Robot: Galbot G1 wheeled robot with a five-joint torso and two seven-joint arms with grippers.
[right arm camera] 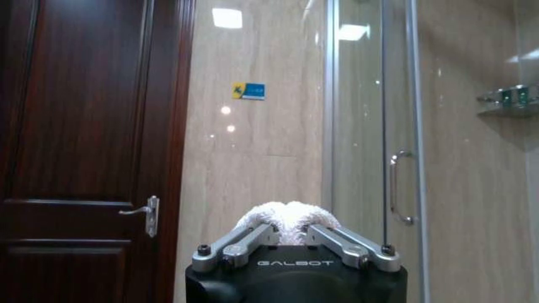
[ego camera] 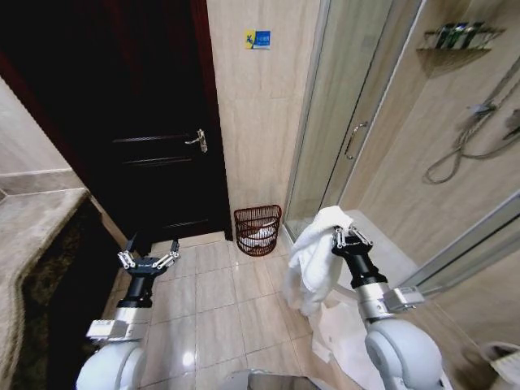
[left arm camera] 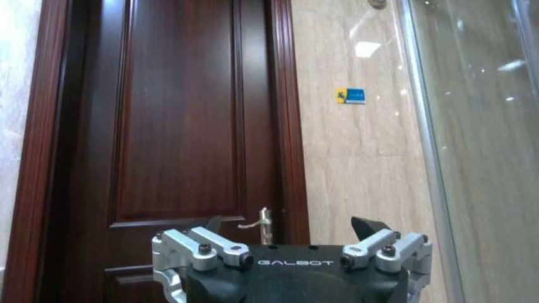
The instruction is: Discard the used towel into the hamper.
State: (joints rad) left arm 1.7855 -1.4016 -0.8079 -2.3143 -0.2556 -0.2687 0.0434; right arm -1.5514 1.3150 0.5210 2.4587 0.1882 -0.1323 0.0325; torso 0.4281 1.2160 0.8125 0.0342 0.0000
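Floor: pale beige glossy tiles (ego camera: 213,302), with a spot of lamp light reflected on them; the hamper stands on this floor.
Hamper: the hamper (ego camera: 257,230) is a dark red-brown openwork basket at the foot of the beige wall, between the door and the shower cabin; something white lies inside it.
Door: a dark wooden door (ego camera: 154,122) is just beside the hamper on the left arm's side, closed, with a metal lever handle (ego camera: 197,140).
Wall: a marble-like beige wall panel (ego camera: 258,114) rises directly behind the hamper.
Sticker: a small blue and yellow sticker (ego camera: 257,39) sits high on that wall above the hamper; its writing is too small to read.
Shower: a glass shower cabin (ego camera: 349,122) is beside the hamper on the right arm's side, with a metal door handle (ego camera: 354,140), a hose on the inner wall and a wire shelf with bottles high in the corner.
Table: a brown stone table (ego camera: 28,236) is well apart from the hamper, beyond the door side.
Towel: the white towel (ego camera: 313,260) hangs in the air, nearer to the robot than the hamper and not touching it.
Right pincer: the right pincer (ego camera: 351,238) is clamped on the top of the towel, raised above the floor.
Left pincer: the left pincer (ego camera: 149,258) has its fingers apart and holds nothing, in front of the door.
Writing: "GALBOT" is printed in white on both pincer bodies.
White cloth: more white cloth (ego camera: 345,333) lies on the floor below the right arm.
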